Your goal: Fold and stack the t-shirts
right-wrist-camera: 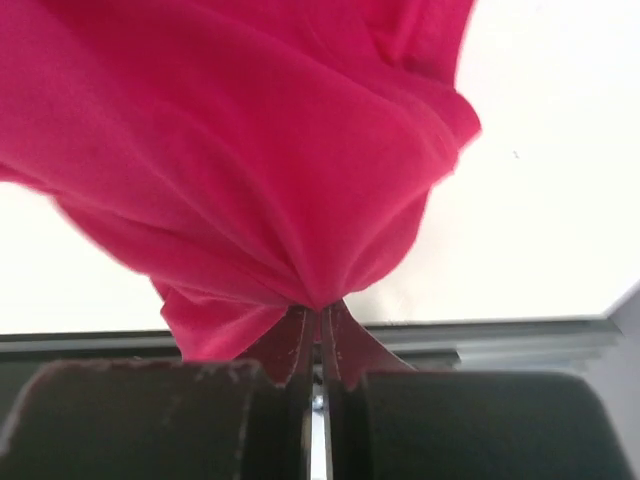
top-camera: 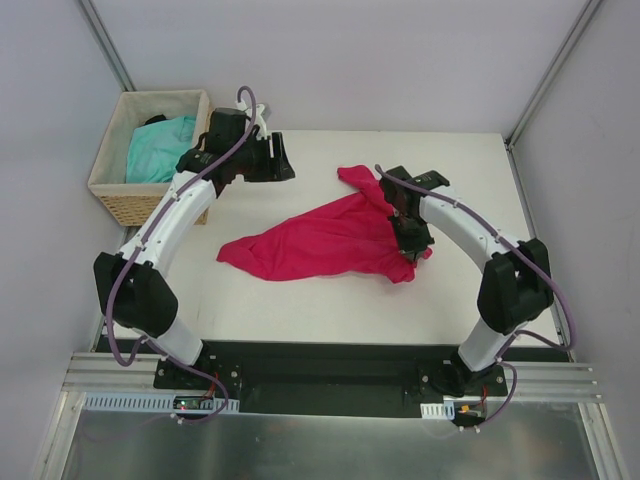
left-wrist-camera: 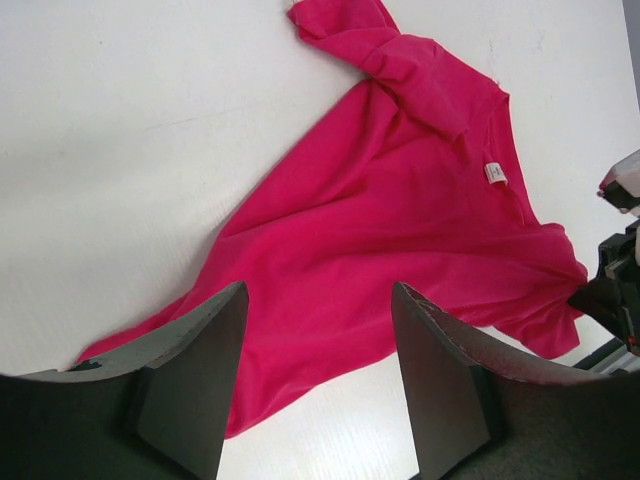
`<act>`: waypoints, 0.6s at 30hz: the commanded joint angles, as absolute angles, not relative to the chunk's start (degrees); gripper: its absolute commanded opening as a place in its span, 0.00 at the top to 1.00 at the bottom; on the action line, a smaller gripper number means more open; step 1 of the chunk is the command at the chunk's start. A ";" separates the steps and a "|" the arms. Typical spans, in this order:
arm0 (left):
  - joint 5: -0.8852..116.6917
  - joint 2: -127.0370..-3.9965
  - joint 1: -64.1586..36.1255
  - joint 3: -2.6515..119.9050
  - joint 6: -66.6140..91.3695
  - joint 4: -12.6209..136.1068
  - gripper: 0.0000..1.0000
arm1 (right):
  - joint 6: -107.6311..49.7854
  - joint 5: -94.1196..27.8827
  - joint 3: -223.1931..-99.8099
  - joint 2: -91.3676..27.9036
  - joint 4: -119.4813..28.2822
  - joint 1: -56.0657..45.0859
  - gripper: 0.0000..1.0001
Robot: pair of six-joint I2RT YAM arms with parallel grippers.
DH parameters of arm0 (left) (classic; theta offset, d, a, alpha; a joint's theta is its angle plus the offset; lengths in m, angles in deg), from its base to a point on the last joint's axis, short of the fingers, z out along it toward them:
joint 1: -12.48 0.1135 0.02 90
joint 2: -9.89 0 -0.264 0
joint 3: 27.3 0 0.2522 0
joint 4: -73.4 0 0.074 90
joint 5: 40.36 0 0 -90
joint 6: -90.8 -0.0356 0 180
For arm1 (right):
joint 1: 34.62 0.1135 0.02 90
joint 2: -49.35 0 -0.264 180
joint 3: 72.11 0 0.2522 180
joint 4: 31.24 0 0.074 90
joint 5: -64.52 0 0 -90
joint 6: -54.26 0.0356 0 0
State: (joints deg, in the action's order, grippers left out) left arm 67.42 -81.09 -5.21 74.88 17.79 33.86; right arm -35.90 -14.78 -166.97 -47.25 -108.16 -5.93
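Observation:
A crimson-pink t-shirt (top-camera: 320, 240) lies crumpled across the middle of the white table (top-camera: 300, 310). Its small white neck label (left-wrist-camera: 495, 173) faces up. My right gripper (top-camera: 408, 250) is shut on a bunched edge at the shirt's right end, and in the right wrist view the fabric (right-wrist-camera: 260, 150) gathers into the closed right gripper (right-wrist-camera: 320, 312). My left gripper (top-camera: 282, 162) hovers open behind the shirt, at the back of the table. The left wrist view has the left gripper (left-wrist-camera: 320, 370) holding nothing, with the pink t-shirt (left-wrist-camera: 400, 220) beyond it. A turquoise t-shirt (top-camera: 160, 145) lies in the basket.
The woven wicker basket (top-camera: 140, 205) stands at the back left corner, beside the left arm. A black rail (top-camera: 320, 360) runs along the table's near edge between the arm bases. Grey walls close off the left, back and right sides.

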 commanded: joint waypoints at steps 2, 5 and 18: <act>69.50 -83.18 -5.80 80.05 16.62 32.31 0.40 | -35.39 -7.55 -169.18 -51.72 -119.18 -6.23 0.99; 69.86 -86.25 -5.80 83.65 16.18 25.12 0.40 | -37.40 -4.39 -171.47 -56.55 -121.55 -6.32 0.99; 66.60 -87.31 -5.89 84.98 16.97 17.98 0.42 | -39.43 -31.43 -188.26 -63.33 -130.69 -13.78 0.99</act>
State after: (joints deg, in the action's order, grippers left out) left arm 67.44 -87.71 -5.21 83.67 16.44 19.54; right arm -38.63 -18.63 -183.12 -62.96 -118.67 -12.77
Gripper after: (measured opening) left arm 0.588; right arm 0.023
